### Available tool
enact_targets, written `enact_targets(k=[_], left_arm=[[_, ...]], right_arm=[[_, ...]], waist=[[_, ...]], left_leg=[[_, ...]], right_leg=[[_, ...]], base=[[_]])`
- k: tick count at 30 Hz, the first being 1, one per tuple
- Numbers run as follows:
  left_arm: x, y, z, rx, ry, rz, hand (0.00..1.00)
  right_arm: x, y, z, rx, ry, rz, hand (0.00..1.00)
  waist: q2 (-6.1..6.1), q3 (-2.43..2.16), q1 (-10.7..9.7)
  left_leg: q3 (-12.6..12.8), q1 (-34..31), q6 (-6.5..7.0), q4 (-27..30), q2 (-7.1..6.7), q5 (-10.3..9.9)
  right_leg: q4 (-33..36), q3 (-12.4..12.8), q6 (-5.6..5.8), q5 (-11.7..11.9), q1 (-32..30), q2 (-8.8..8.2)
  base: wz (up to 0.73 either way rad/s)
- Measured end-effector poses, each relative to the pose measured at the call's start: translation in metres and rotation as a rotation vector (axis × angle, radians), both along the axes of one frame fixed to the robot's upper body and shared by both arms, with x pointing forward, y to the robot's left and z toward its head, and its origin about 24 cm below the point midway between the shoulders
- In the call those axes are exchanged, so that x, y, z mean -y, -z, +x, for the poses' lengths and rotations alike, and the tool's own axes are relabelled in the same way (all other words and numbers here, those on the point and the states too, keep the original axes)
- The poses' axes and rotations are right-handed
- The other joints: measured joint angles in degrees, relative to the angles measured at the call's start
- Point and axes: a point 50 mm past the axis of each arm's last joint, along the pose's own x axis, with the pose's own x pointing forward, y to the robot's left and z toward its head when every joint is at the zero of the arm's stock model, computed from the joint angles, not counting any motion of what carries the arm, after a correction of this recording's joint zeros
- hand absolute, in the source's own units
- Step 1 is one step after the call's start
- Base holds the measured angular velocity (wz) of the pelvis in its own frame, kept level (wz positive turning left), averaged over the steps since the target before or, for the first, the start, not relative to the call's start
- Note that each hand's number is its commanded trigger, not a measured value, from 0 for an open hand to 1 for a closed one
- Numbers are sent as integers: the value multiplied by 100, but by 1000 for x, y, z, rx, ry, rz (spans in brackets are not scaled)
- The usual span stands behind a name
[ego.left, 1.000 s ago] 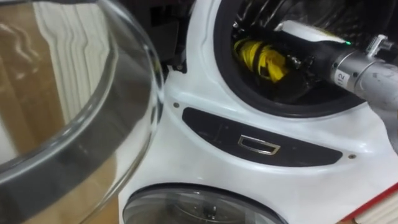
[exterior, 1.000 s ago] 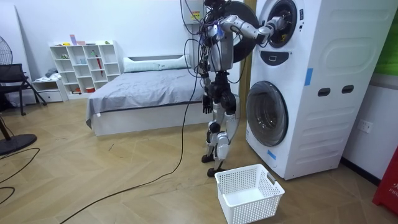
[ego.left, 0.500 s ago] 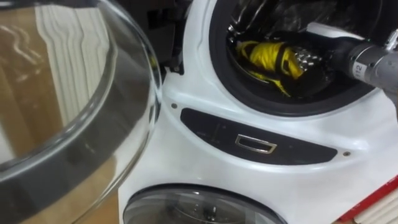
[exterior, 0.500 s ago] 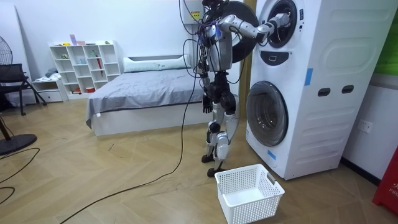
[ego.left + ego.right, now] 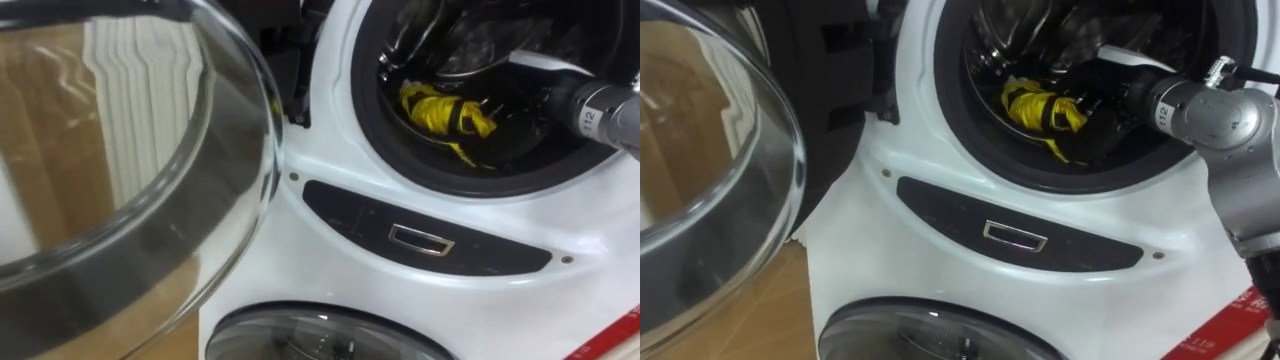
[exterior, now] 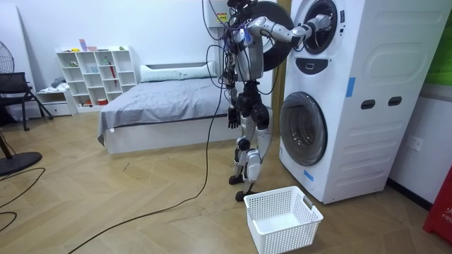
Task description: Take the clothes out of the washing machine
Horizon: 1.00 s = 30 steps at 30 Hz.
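Note:
A bunched yellow cloth (image 5: 443,113) lies at the front of the upper washing machine's drum (image 5: 470,40), one end trailing toward the door rim; it shows in the other eye too (image 5: 1038,107). My right hand (image 5: 497,103) is inside the drum, reaching in from the right, its dark fingers starting to close at the cloth's right end, still mostly open. The grey forearm (image 5: 1215,115) crosses the door opening. In the room view I stand facing the stacked machines (image 6: 332,92), right arm raised into the upper opening (image 6: 316,28). My left hand (image 6: 231,118) hangs by my hip.
The open round glass door (image 5: 150,160) fills the left of the eye views, close to my head. A dark control panel (image 5: 420,238) sits below the opening, above the lower machine's door (image 6: 304,128). A white laundry basket (image 6: 282,219) stands on the floor by my feet.
The view has shifted slightly. My right hand has begun to close by the yellow cloth, which is now more bunched, with one end trailing down.

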Motion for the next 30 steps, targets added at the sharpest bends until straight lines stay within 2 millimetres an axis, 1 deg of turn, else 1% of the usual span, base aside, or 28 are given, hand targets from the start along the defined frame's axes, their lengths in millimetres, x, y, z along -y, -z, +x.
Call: enact_targets(k=[7, 15, 22, 24, 25, 27, 28, 30], left_arm=[[-3, -1, 4, 1, 24, 16, 0], [-3, -1, 3, -4, 32, 27, 0], [-2, -1, 4, 4, 44, 29, 0], [-2, -1, 2, 7, 33, 27, 0], [-2, -1, 1, 7, 31, 29, 0], [-1, -1, 0, 17, 35, 35, 0], [-1, -1, 0, 24, 33, 38, 0], [0, -1, -1, 53, -6, 33, 0]], right_arm=[[2, 1, 1, 11, 9, 0, 100], [1, 0, 1, 13, 8, 1, 100], [-4, -3, -2, 46, -7, -5, 100], [-11, -11, -7, 92, -35, -8, 100], [-13, -14, -9, 108, -48, -11, 100], [-20, -20, -19, 172, -83, -11, 100], [-21, -21, -22, 188, -91, -11, 100], [-27, -25, -39, 259, -129, -15, 100]], waist=[[0, 1, 42], [-33, 15, 46], [-50, 18, 41], [-48, 16, 55], [-45, 16, 40], [-30, 16, -70], [-30, 12, -87], [4, 11, -113]], left_leg=[[-7, -18, 7, -2, -6, -4], [-9, -32, 7, -32, -5, -4], [8, -43, 8, -33, -3, -4], [131, -74, 6, -42, 7, -3], [158, -89, 4, -41, 7, -2], [209, -143, 0, -45, 8, 1], [211, -139, 0, -52, 9, 1], [298, -116, 0, -49, 10, 1]], right_leg=[[-3, -10, 2, 1, -1, 7], [-5, -1, 3, 0, -24, 3], [-11, 8, 3, 1, -82, 17], [1, 141, 3, 1, -158, 12], [2, 138, 3, 1, -170, 11], [4, 178, 3, 3, -232, 14], [3, 210, 3, 3, -236, 18], [-5, 480, 4, 2, -248, 25]], base=[[0], [0], [-1], [-23], [-20], [-3], [-3], [-14]])
